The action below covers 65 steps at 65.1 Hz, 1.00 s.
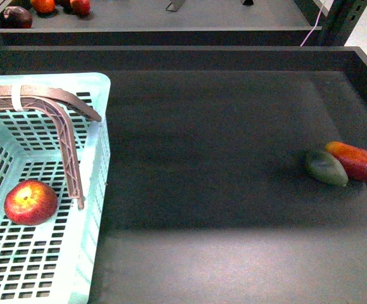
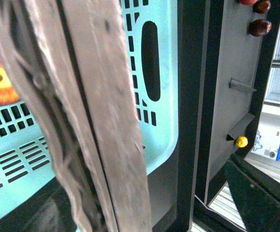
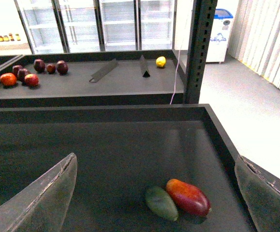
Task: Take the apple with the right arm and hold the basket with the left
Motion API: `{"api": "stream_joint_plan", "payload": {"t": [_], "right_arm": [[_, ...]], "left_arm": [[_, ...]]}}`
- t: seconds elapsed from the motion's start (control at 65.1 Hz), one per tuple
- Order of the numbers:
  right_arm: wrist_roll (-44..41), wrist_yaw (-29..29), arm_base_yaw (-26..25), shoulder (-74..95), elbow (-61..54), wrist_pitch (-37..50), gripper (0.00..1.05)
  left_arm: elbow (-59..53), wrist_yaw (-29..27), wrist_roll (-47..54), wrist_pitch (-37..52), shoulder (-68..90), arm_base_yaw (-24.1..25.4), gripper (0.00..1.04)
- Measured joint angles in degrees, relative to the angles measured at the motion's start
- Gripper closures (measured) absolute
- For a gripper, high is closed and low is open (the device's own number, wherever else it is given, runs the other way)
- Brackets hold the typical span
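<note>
Right gripper [image 3: 154, 193] spread wide, empty, short of mango [image 3: 188, 196]; left gripper's state unclear.

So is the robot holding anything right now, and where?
The right gripper is open and empty. The basket handle fills the left wrist view, but whether the left jaws grip it cannot be told.

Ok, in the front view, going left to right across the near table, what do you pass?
Apple inside the basket → basket handle → bare dark table → green fruit → mango.
</note>
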Motion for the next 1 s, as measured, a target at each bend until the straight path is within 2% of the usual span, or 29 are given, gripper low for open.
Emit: {"api": "stream_joint_plan", "payload": {"t": [0.046, 0.077, 0.323, 0.476, 0.538, 0.553, 0.584, 0.599, 0.63, 0.661, 0.707, 0.799, 0.968, 0.999], "right_arm": [[0.0, 0.0, 0.0, 0.0, 0.0, 0.0, 0.09], [0.0, -0.02, 0.0, 0.0, 0.0, 0.0, 0.09], [0.0, 0.0, 0.0, 0.0, 0.0, 0.0, 0.09], [0.0, -0.02, 0.0, 0.0, 0.0, 0.0, 0.09], [0.0, -0.02, -0.02, 0.0, 0.0, 0.0, 0.09], [0.0, -0.02, 0.0, 0.0, 0.0, 0.0, 0.09], [0.0, -0.02, -0.02, 0.0, 0.0, 0.0, 0.09], [0.0, 0.0, 0.0, 0.0, 0.0, 0.0, 0.09], [0.0, 0.07, 0.0, 0.0, 0.0, 0.0, 0.09], [0.0, 0.04, 0.0, 0.0, 0.0, 0.0, 0.09], [0.0, 0.0, 0.0, -0.02, 0.0, 0.0, 0.09], [0.0, 0.0, 0.0, -0.02, 0.0, 0.0, 0.09], [0.0, 0.0, 0.0, -0.02, 0.0, 0.0, 0.09], [0.0, 0.0, 0.0, -0.02, 0.0, 0.0, 0.09]], "left_arm": [[-0.09, -0.33, 0.85, -2.12, -1.79, -0.85, 0.07], [-0.22, -0.72, 1.46, -3.32, -2.93, -1.4, 0.05], [-2.43, -4.83, 3.85, -12.5, -14.01, -5.88, 0.07], [-2.49, -9.27, 4.11, -16.96, -22.03, -12.11, 0.07], [-2.49, -9.29, 4.11, -16.96, -23.34, -13.18, 0.07], [-3.1, -9.57, 6.86, -14.99, -23.41, -13.29, 0.09], [-8.2, -9.84, 16.13, -0.63, -23.96, -12.9, 0.17], [-11.69, -9.31, 25.55, 7.91, -24.37, -12.41, 0.23], [-17.0, -8.63, 38.27, 19.41, -25.44, -11.43, 0.32], [-20.83, -7.67, 51.56, 27.32, -27.1, -10.4, 0.4], [-22.97, -6.88, 64.06, 31.12, -29.27, -9.38, 0.49], [-25.92, -5.25, 77.33, 31.87, -33.29, -7.5, 0.67], [-30.91, -2.49, 84.24, 30.08, -39.08, -4.83, 1.02], [-31.43, -2.05, 84.56, 29.7, -40.13, -4.46, 1.01]]}}
